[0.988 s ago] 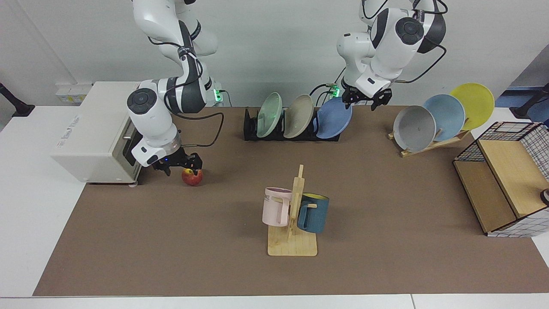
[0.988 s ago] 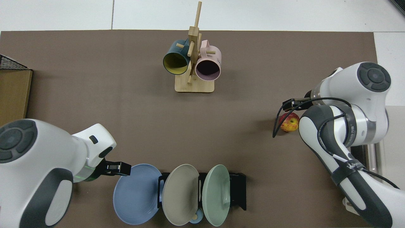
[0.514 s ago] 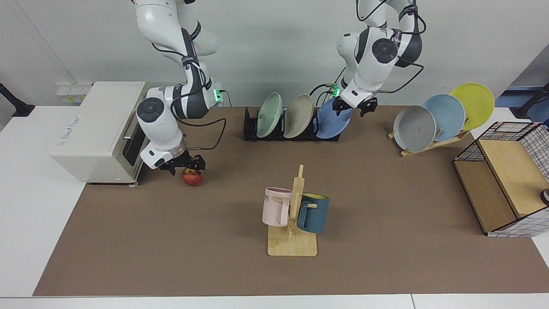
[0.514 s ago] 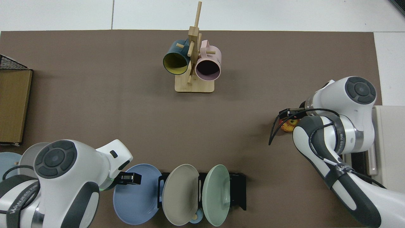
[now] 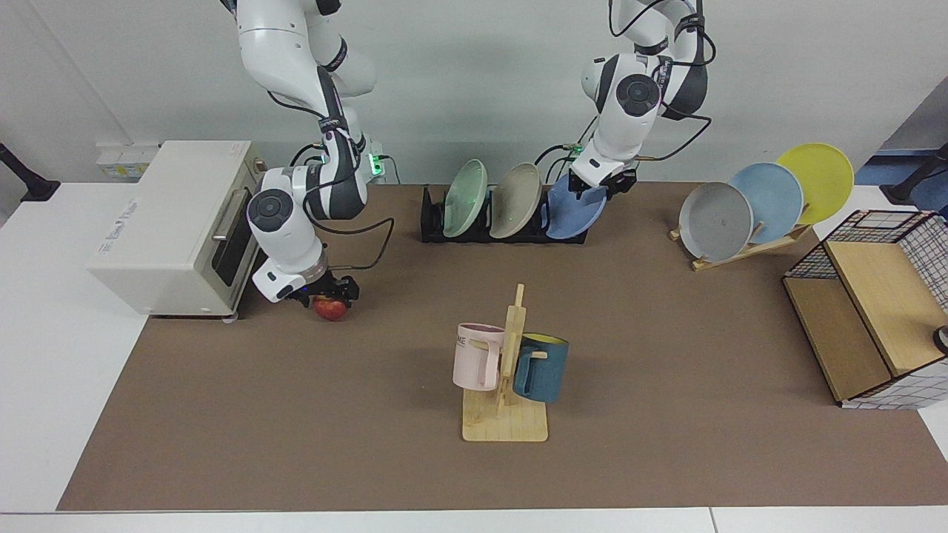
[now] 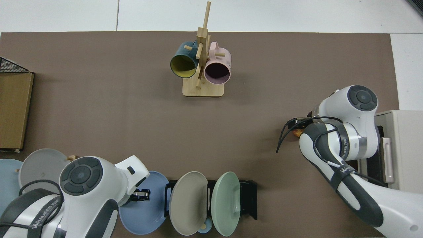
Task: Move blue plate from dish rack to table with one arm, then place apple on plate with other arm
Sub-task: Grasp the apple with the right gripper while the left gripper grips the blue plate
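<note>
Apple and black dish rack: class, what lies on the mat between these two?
Nothing stands there. In the top view the mat between the apple, under the right gripper, and the dish rack is bare; only a hanging black cable crosses it.

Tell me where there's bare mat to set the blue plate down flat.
Bare table: the stretch between the dish rack and mug tree, and both sides of that tree. Crowded: the back edge with both plate racks, and the toaster oven corner around the apple.

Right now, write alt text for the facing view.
The left gripper reaches the blue plate's top rim in the black dish rack, while the right gripper sits over the apple on the table.
</note>
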`<action>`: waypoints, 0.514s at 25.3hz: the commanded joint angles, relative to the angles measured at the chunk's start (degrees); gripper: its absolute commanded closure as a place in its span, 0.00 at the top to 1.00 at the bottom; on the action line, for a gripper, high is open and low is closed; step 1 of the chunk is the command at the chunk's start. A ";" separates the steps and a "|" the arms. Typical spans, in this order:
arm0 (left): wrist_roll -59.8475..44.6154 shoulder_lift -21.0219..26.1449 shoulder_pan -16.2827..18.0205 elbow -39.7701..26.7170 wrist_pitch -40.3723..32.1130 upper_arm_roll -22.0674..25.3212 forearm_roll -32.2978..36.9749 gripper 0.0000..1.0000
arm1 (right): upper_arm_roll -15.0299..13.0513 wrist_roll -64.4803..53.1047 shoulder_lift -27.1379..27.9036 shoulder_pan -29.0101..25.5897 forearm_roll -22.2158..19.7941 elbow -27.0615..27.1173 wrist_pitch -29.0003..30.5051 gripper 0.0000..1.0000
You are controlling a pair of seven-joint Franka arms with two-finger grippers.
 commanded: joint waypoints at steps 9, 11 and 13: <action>-1.09 -2.37 1.07 1.09 -2.20 -1.30 -0.24 0.00 | 0.35 2.59 1.37 0.26 -0.66 -0.34 1.90 0.36; -1.00 -2.37 1.33 2.32 -3.69 -1.12 -0.06 0.00 | 0.35 2.77 1.28 0.26 -0.66 0.01 1.29 0.11; -1.00 -2.37 1.86 3.55 -4.57 -1.12 1.77 0.00 | 0.35 2.85 0.84 0.26 -0.66 0.19 0.85 0.00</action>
